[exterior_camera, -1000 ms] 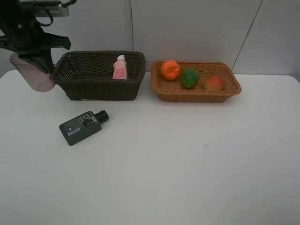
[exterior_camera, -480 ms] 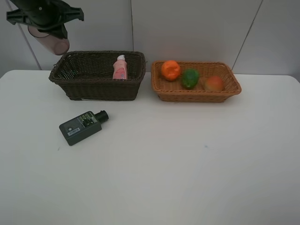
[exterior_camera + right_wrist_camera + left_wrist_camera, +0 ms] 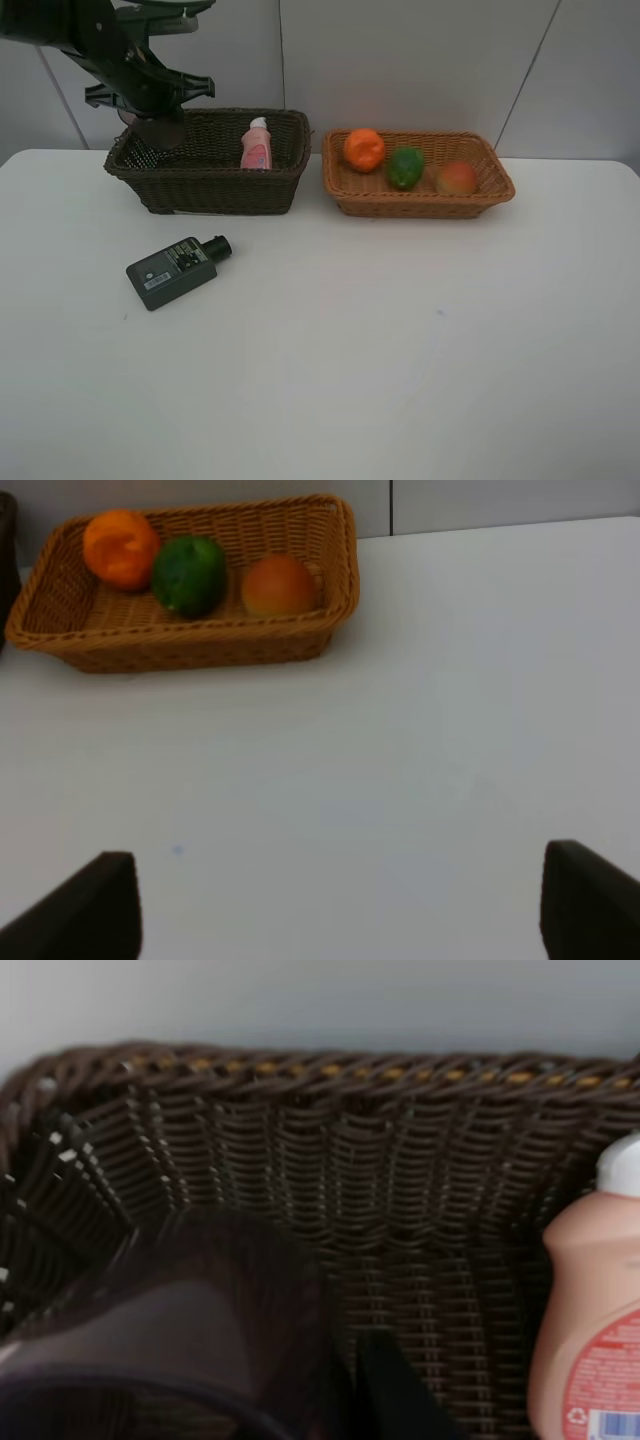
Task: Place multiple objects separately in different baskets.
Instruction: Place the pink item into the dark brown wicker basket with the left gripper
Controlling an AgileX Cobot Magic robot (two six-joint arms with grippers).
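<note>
My left gripper (image 3: 152, 104) is shut on the translucent mauve cup (image 3: 160, 130) and holds it in the left end of the dark-brown basket (image 3: 215, 185). In the left wrist view the cup (image 3: 150, 1360) hangs just inside the basket's woven wall (image 3: 400, 1160), with the pink bottle (image 3: 590, 1330) beside it. The pink bottle (image 3: 256, 145) stands in the dark basket. The flat dark-green bottle (image 3: 175, 270) lies on the table in front of it. The tangerine (image 3: 364, 148), lime (image 3: 405, 167) and red-orange fruit (image 3: 457, 178) lie in the light tan basket (image 3: 420, 205). My right gripper (image 3: 340, 900) is open and empty above bare table.
The white table (image 3: 400, 350) stretches in front of both baskets. A grey panelled wall (image 3: 420, 60) rises right behind them. The right wrist view shows the tan basket (image 3: 200, 645) with its three fruits, a good way ahead of the fingers.
My left gripper has carried the cup from left of the dark basket up, then right and down into its left end. Nothing else has moved.
</note>
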